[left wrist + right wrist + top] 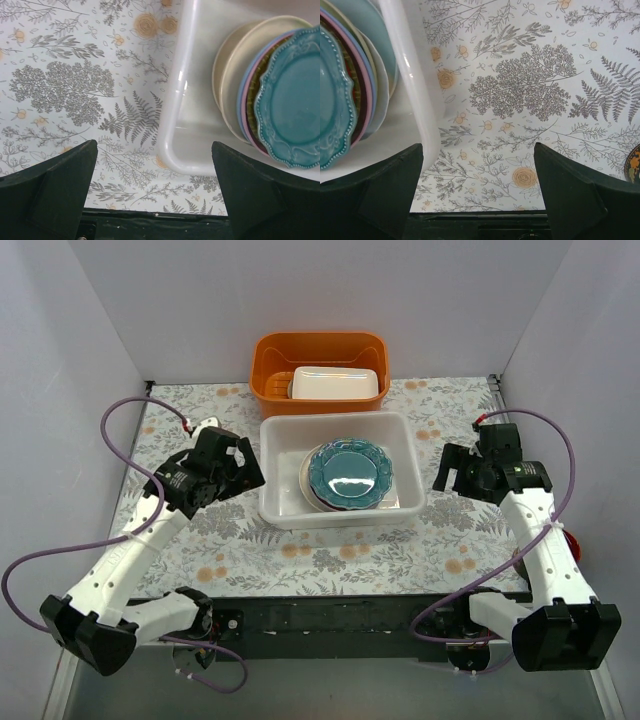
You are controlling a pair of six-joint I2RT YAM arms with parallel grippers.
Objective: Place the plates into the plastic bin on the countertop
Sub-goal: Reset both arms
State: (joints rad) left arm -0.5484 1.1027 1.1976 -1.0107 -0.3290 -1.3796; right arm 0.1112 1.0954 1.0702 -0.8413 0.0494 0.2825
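The white translucent plastic bin [278, 472] sits mid-countertop. Inside it lies a stack of plates with the teal scalloped plate [350, 474] on top; cream, blue, pink and red-brown rims show beneath it in the left wrist view [235, 85] and the right wrist view [367, 90]. My left gripper [245, 462] is open and empty, above the cloth just left of the bin's near-left corner [172, 150]. My right gripper [448, 470] is open and empty, above the cloth just right of the bin wall [412, 85].
An orange tub [270, 365] holding a small white box [336, 383] stands behind the bin against the back wall. The floral cloth [330, 550] covers the countertop. Grey walls close in on the left, right and back.
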